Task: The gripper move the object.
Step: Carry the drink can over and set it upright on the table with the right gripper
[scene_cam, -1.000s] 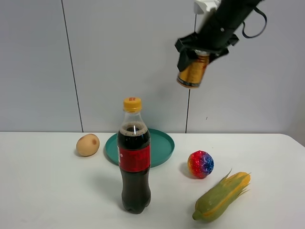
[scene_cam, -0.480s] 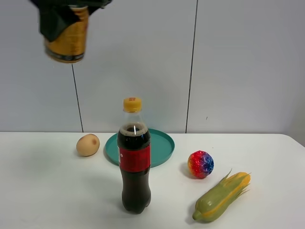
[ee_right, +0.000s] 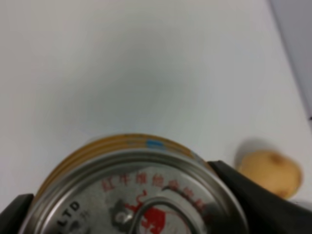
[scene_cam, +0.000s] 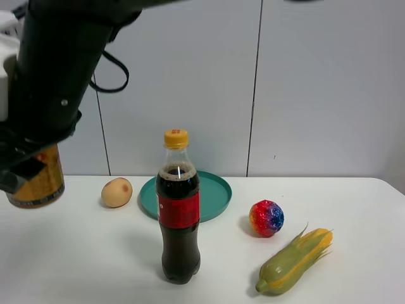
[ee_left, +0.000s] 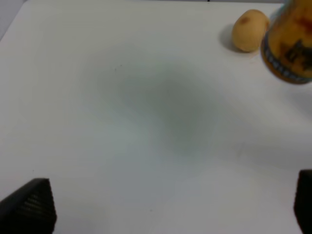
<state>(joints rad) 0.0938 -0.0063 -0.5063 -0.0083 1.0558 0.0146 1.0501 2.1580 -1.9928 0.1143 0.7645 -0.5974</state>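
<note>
- Gold can (scene_cam: 36,185) with red markings hangs near the worktop's (scene_cam: 82,253) back-left corner, close to the left edge. It seems well clear of the surface and slightly tilted.
- My right gripper (scene_cam: 28,166), reaching across, clamps the can near its silver top. Dark fingers (ee_right: 241,197) flank the lid in the wrist view.
- My left gripper (ee_left: 165,207) is spread wide and empty, over the left side of the worktop.
- Main risk, as I judge it: released while tilted, the can could topple and roll off the left edge.
- Gripped so high, it may swing or slip.
- Potato (scene_cam: 116,192) sits near the can, by the back edge; a sideways drift could knock it.
- Both arms work close together and might clash.
</note>
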